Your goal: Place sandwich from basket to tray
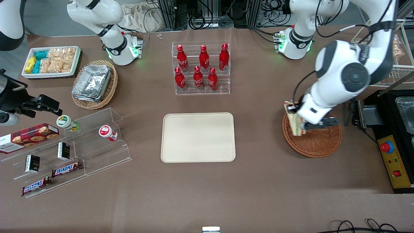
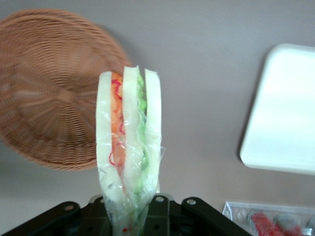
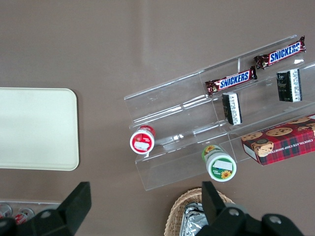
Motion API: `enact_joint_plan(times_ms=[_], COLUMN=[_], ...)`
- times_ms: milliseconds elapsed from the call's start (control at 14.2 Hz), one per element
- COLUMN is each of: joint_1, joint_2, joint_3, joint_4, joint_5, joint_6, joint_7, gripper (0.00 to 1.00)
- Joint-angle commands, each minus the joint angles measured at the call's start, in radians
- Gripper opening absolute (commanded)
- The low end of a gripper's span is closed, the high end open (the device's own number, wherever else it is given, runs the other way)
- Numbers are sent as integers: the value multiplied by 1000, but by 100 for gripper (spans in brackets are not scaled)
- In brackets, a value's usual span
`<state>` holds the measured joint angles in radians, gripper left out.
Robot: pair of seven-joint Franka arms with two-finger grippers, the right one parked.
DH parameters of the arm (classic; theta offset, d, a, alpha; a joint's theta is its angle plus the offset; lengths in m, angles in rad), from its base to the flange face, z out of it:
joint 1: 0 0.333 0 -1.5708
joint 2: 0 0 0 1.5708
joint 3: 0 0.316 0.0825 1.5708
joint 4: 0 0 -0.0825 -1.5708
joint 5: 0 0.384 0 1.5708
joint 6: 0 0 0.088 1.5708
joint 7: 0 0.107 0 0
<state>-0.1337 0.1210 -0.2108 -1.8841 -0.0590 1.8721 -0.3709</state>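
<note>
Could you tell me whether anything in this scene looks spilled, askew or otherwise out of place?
Nothing stands out. The gripper holds the plastic-wrapped sandwich above the edge of the basket, which looks empty, and the tray sits flat and bare. The bottles stand upright in their rack.

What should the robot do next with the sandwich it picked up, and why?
Probably carry it sideways toward the tray. The end effector is shut on the sandwich, lifted above the basket, and nothing lies on the tray, which sits in the middle of the table.
</note>
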Motion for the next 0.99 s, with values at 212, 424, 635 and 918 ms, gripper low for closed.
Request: enact_joint_plan(times_ms=[212, 424, 635, 918], joint_1=[-116, -231, -296, -320], joint_2=[225, 386, 512, 580], joint_3=[-116, -113, -113, -113], joint_4=[206, 334, 399, 395], joint_5=[168, 186, 272, 309], joint_6=[29, 30, 91, 194], joint_7=[-40, -190, -340, -376], gripper=[0, 0, 0, 0])
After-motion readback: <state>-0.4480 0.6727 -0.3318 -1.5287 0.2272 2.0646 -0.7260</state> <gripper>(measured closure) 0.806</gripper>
